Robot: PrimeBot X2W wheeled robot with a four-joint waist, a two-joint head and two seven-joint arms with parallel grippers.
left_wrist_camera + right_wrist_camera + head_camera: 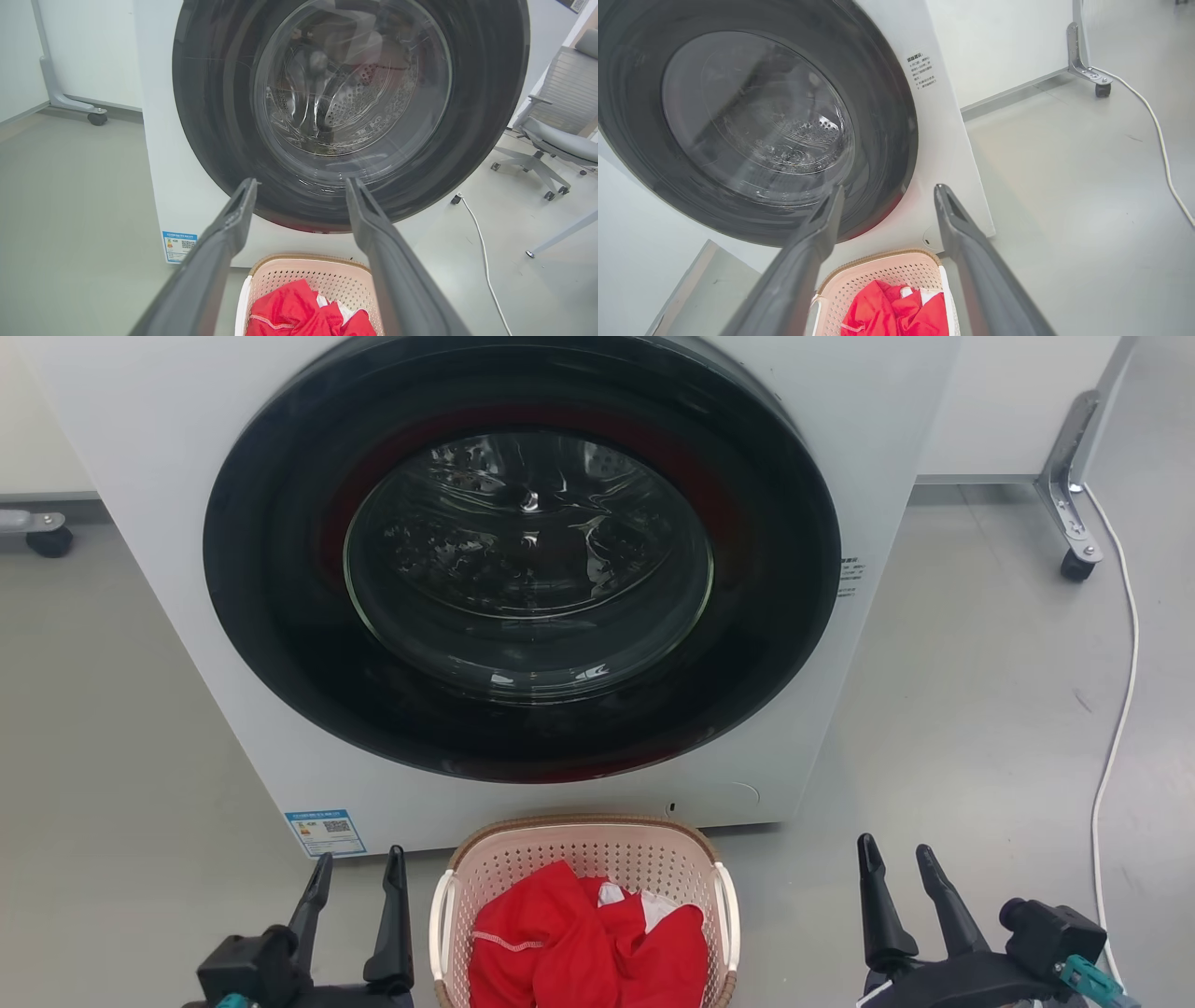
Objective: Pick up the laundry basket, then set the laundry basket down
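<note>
The laundry basket (597, 847) is pale pink perforated plastic with a brown woven rim and white side handles. It stands on the floor at the foot of the washing machine and holds crumpled red clothes (583, 943). My left gripper (360, 866) is open, just left of the basket's left handle. Farther off to the basket's right, my right gripper (898, 861) is open too. Both hold nothing. The basket (308, 273) sits low between the fingers in the left wrist view, and the basket (882, 275) shows likewise in the right wrist view.
A white front-loading washing machine (187, 569) with a shut round glass door (527, 560) rises right behind the basket. A white cable (1125, 709) runs along the floor at the right. A castor leg (1074, 523) stands back right, an office chair (560, 121) farther off.
</note>
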